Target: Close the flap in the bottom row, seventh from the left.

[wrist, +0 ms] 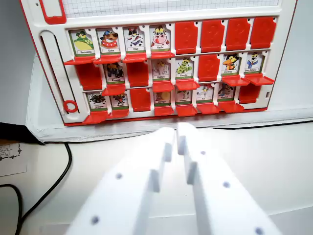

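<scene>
the seventh bottom-row flap (230,106) lies open, well beyond the nearly shut, empty jaws

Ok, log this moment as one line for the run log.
pincer: shut, empty, short of game board | bottom-row seventh flap: open, untouched | step: closing not yet begun

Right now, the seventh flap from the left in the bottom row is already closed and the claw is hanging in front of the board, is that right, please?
Not quite: the wrist view shows the seventh flap in the bottom row open, folded down with its picture card showing. The claw does hang in front of the board.
</scene>
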`<control>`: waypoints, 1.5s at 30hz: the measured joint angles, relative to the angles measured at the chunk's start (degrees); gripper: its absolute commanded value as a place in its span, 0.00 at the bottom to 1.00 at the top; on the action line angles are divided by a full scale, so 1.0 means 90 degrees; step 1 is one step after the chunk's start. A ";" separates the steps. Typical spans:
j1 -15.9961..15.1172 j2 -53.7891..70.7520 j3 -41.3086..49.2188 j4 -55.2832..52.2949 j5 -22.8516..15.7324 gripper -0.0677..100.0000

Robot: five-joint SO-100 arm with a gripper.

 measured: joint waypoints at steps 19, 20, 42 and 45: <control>0.0645 0.0811 0.1748 -0.0547 -0.0352 0.00; 0.0762 0.0869 0.1982 -0.0732 -0.0430 0.00; 0.2451 -0.0293 0.5664 -0.6182 -0.1572 0.00; 0.2471 -0.0898 0.5664 -0.6748 -0.1387 0.00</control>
